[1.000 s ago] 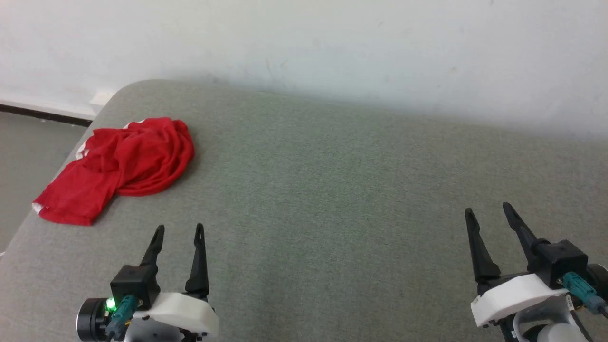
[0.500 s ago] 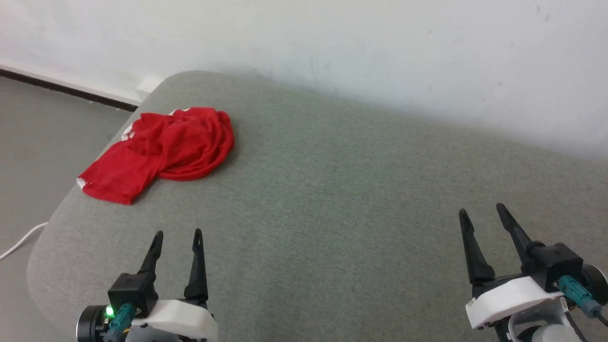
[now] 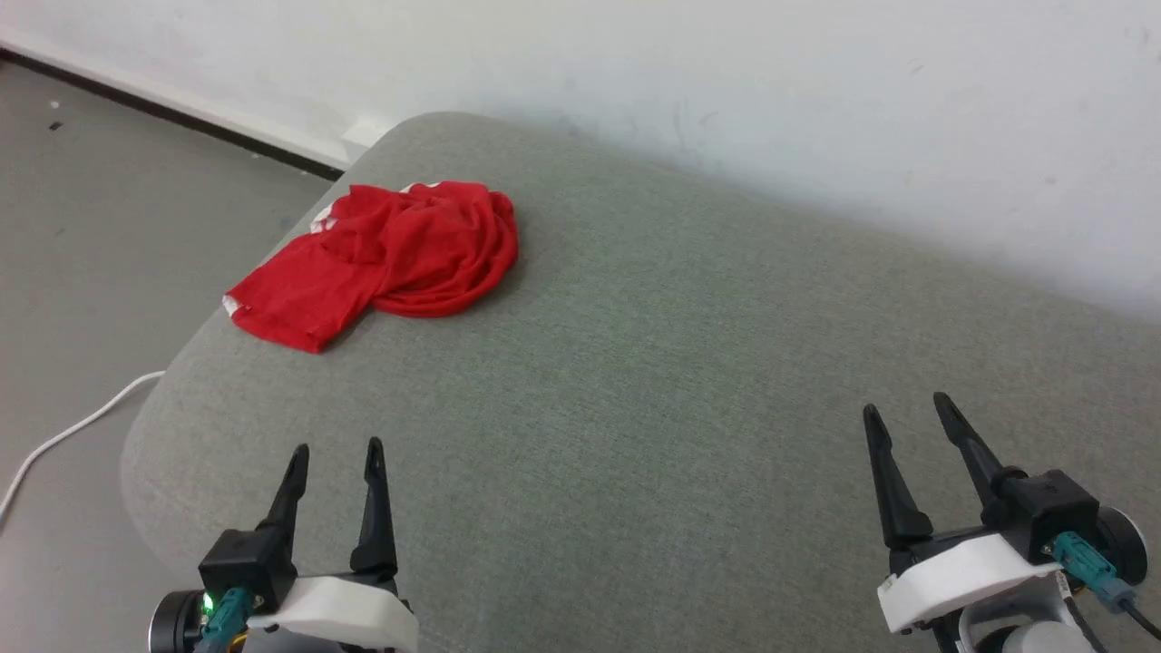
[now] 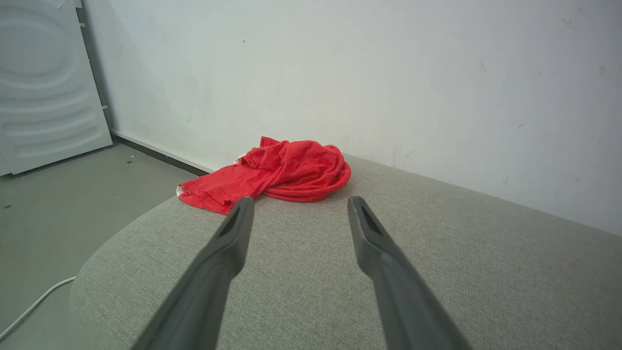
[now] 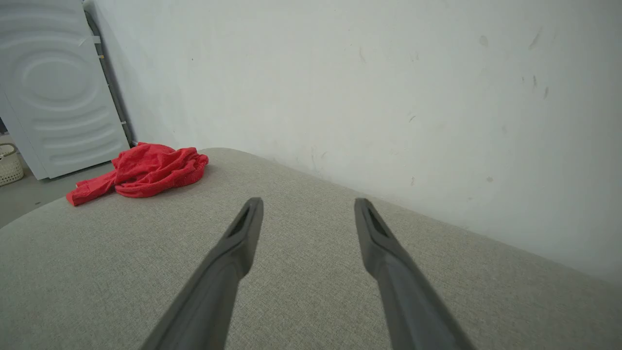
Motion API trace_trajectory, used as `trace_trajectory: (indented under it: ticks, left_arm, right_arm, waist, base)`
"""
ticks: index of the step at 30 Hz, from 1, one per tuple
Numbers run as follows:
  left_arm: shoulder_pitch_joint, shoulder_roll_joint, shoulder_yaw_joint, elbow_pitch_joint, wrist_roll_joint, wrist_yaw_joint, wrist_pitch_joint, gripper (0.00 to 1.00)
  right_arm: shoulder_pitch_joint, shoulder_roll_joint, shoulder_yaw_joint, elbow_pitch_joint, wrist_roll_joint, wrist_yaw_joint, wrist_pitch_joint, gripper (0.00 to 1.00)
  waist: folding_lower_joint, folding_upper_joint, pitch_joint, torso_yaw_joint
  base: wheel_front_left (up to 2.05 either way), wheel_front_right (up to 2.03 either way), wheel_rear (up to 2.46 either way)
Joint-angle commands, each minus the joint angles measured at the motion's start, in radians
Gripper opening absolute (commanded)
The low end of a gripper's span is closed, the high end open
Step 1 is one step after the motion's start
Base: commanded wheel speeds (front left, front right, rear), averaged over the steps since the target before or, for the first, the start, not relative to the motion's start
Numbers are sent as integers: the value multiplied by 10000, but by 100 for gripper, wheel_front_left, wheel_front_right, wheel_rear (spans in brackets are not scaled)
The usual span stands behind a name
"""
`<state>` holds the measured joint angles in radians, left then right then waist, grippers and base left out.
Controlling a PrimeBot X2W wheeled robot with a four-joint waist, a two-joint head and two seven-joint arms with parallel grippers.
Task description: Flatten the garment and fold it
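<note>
The crumpled bright red fabric garment point(image 3: 390, 258) lies bunched at the far left corner of the grey upholstered surface point(image 3: 653, 363). Both the left gripper point(image 3: 336, 446) and the right gripper point(image 3: 905, 404) have fingers spread wide, empty, well apart from it.

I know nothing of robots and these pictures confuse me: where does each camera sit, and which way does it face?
Head view: on the head, looking forward and down at the grey padded surface and the red garment upper left; left gripper and right gripper show, open.
Left wrist view: on the left wrist, looking along its two fingers toward the garment ahead.
Right wrist view: on the right wrist, along its fingers; garment far left.
Shared: all three show the garment, surface and white wall.
</note>
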<state>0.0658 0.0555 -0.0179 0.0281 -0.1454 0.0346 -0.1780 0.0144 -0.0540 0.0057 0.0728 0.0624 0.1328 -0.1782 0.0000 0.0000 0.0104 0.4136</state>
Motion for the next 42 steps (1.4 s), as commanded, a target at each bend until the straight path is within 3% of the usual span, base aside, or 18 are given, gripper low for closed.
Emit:
trace_trajectory:
  ticks: [1,19,35,42]
  left_arm:
    - [170,-38,-47,36,-140,99,-115,100]
    - [331,-46,-92,70,-540,194,-491,100]
    - [343,-53,-1,256,-805,117,-826,100]
    - [345,-53,128,328,-769,-7,-837,100]
  right_arm:
    - [-165,26,41,42,-22,-15,-114,100]
    - [-330,32,226,400,72,-18,-490,100]
    - [-388,38,278,628,144,-21,-824,100]
    - [-361,38,313,681,183,-21,-835,100]
  waist:
    - [0,0,89,243]
    - [0,0,111,1320]
    - [0,0,127,1989]
    - [0,0,56,1980]
  base:
    - [0,0,0]
    - [0,0,0]
    - [0,0,0]
    - [0,0,0]
